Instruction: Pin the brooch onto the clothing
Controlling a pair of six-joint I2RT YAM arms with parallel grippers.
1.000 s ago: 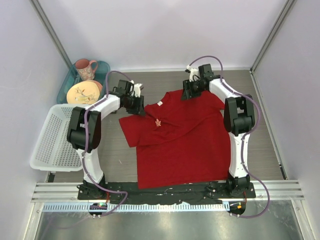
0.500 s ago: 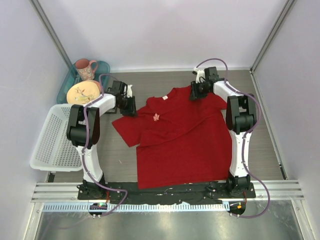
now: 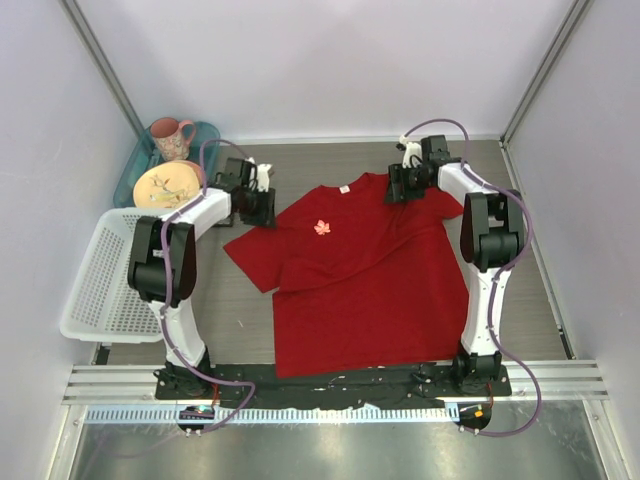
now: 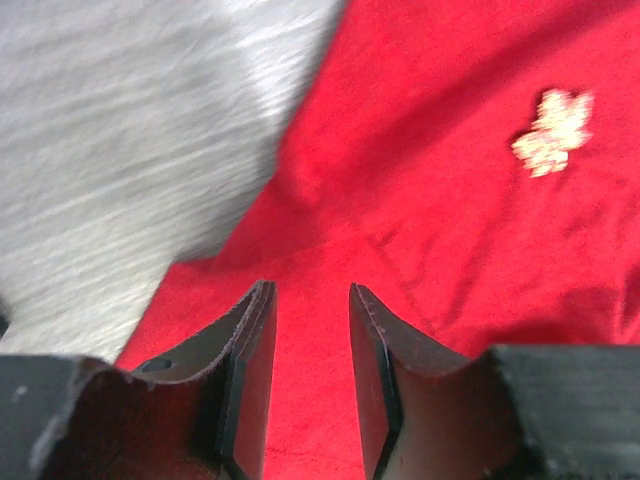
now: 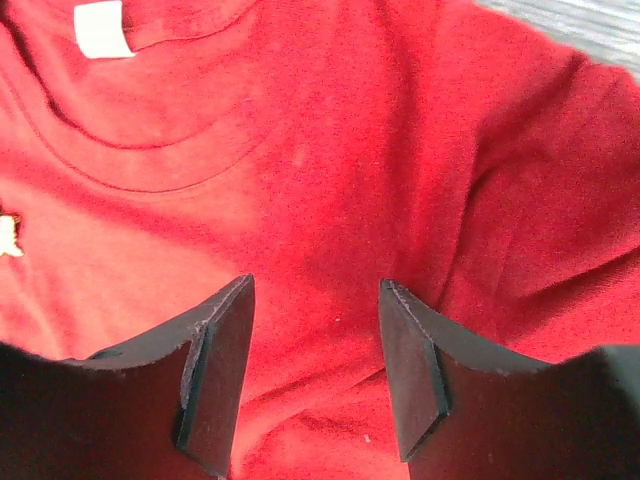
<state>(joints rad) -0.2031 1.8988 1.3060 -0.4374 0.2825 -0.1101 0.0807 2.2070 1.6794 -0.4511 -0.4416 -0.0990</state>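
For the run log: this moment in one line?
brooch: on T-shirt chest | left fingers: open | right fingers: open

Top: looks steeply down from behind bases [image 3: 185, 378]. Wrists: close over T-shirt [image 3: 370, 280]. Shared by all: T-shirt, brooch [image 3: 322, 228].

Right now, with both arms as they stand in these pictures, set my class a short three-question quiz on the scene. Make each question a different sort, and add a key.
1. True or false: the brooch lies on the red T-shirt.
2. What do the left tool and the right tool hold?
3. Where is the pink mug? A: in the teal tray. B: on the T-shirt. C: in the left tool.

Key
1. True.
2. Nothing. Both tools are open over the T-shirt, with only fabric showing between the jaws.
3. A.
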